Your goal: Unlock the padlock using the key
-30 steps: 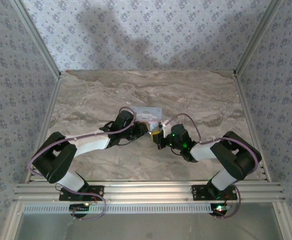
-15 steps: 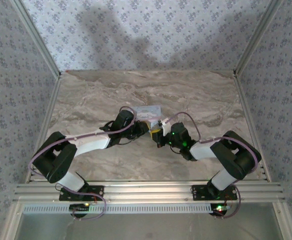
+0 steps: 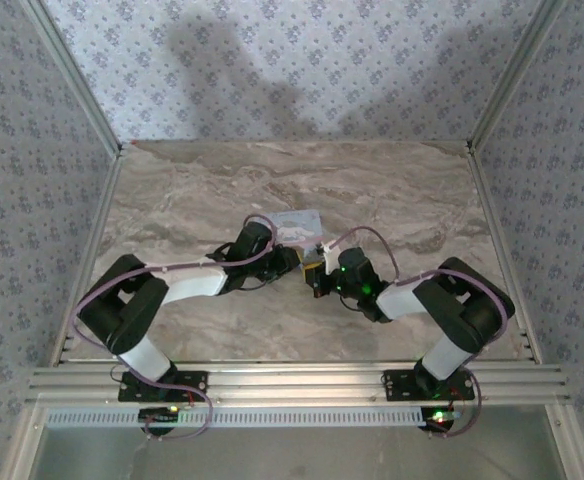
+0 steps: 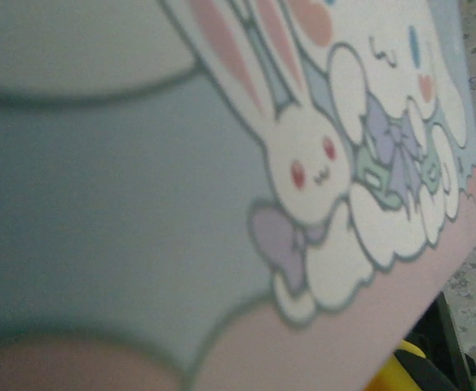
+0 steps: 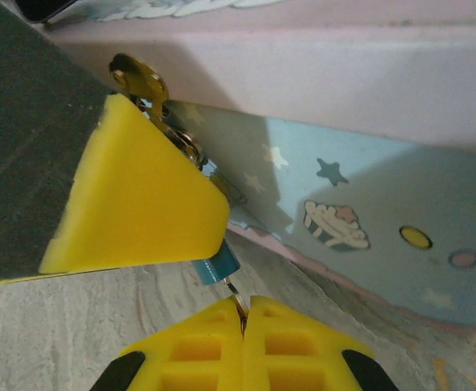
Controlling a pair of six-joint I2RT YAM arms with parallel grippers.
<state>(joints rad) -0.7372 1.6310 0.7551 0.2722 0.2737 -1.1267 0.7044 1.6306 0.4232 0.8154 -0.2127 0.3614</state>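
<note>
**Beside the tin, a tiny key is pinched**

On the marble table (image 3: 192,200) lies a light-blue cartoon tin (image 3: 297,222) with a white bunny on its lid. Both arms meet at its near side. The left gripper (image 3: 288,260) is close over the tin, and how its jaws stand cannot be told. The right gripper (image 5: 242,314) has its yellow pads pressed together, pinching the thin silvery key (image 5: 235,290). Just above the pads sits the little blue padlock (image 5: 216,266), close to the tin's wall and half hidden behind a yellow wedge (image 5: 140,195).

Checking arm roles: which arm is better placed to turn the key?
Right. The right gripper pinches the thin silvery metal key under the small teal padlock; the left arm faces the light-blue tin.
</note>
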